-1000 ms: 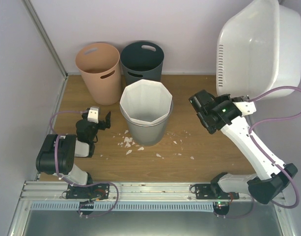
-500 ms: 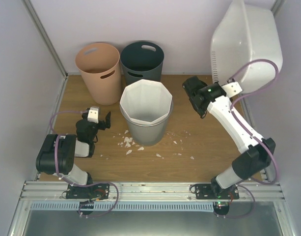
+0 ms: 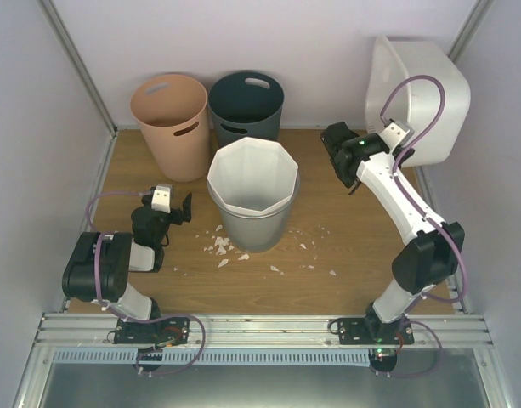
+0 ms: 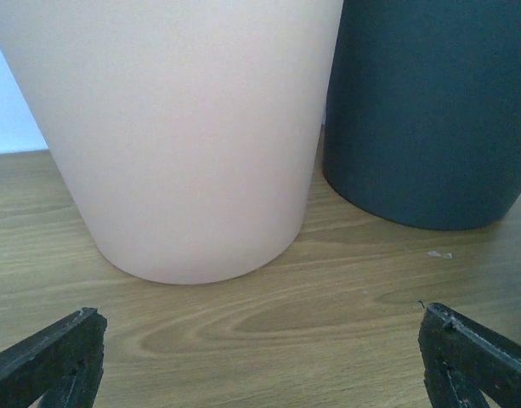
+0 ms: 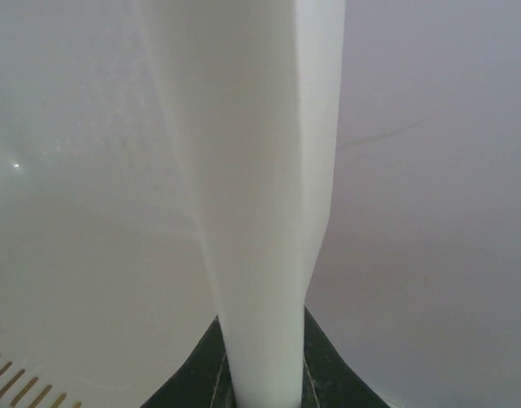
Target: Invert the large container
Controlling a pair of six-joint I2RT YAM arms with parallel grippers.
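The large container (image 3: 423, 92), a wide translucent-white tub, is held up on its edge at the back right corner, close to the walls. My right gripper (image 3: 394, 138) is shut on its rolled rim. In the right wrist view the rim (image 5: 260, 195) runs up between my dark fingers (image 5: 199, 374), with the tub's slotted wall to the left and the gripper (image 5: 260, 378) clamped round it. My left gripper (image 3: 178, 209) lies low over the table at the left, open and empty. Its fingertips (image 4: 48, 357) show wide apart in the left wrist view.
A peach bin (image 3: 169, 123) and a dark grey bin (image 3: 246, 104) stand at the back. A tall white faceted bin (image 3: 253, 191) stands mid-table. White scraps (image 3: 222, 246) lie on the wood in front of it. Walls close in on the left, back and right.
My right arm has swung the container back and to the left, turning it further over; it now sits smaller and deeper in the back right corner. The left arm has not moved.
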